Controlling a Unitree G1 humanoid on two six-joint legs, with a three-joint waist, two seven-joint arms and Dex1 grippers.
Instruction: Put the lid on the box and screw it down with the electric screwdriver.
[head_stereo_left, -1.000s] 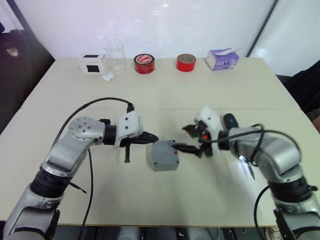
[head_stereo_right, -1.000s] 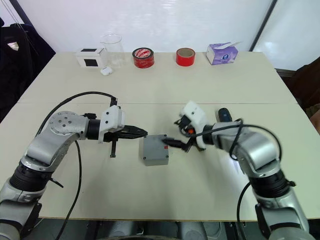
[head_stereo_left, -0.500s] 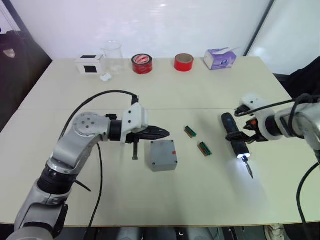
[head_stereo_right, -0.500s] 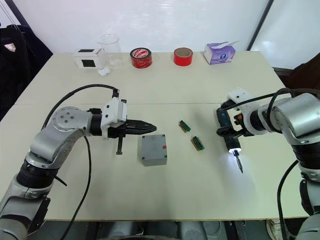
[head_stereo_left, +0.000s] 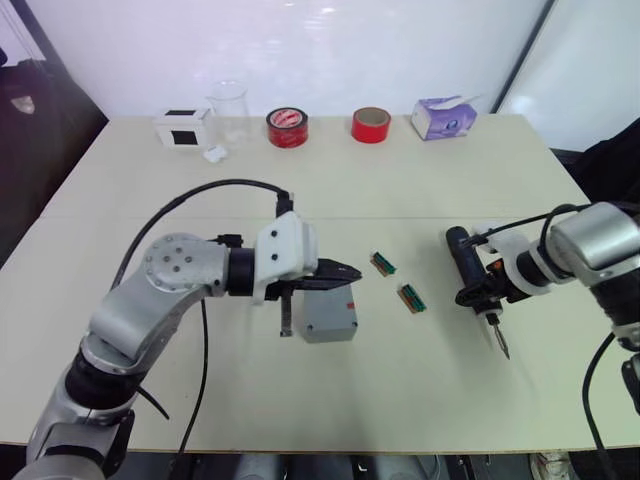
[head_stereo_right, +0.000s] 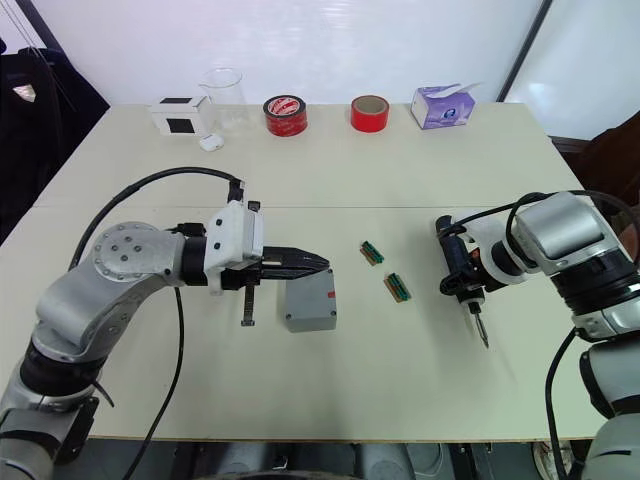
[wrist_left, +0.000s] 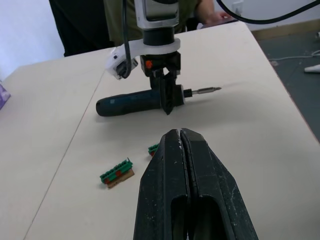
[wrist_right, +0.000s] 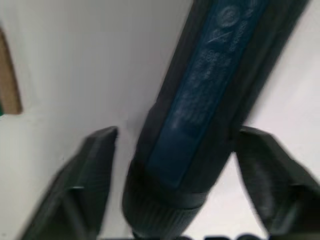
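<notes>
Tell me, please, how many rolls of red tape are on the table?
2: one roll at the table's far edge beside the glass beaker, the other toward the tissue box.

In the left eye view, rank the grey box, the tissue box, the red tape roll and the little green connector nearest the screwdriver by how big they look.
1. grey box, largest.
2. tissue box, though it sits farther back, so its true size may be closer.
3. red tape roll, also at the far edge.
4. green connector, clearly smallest.
</notes>
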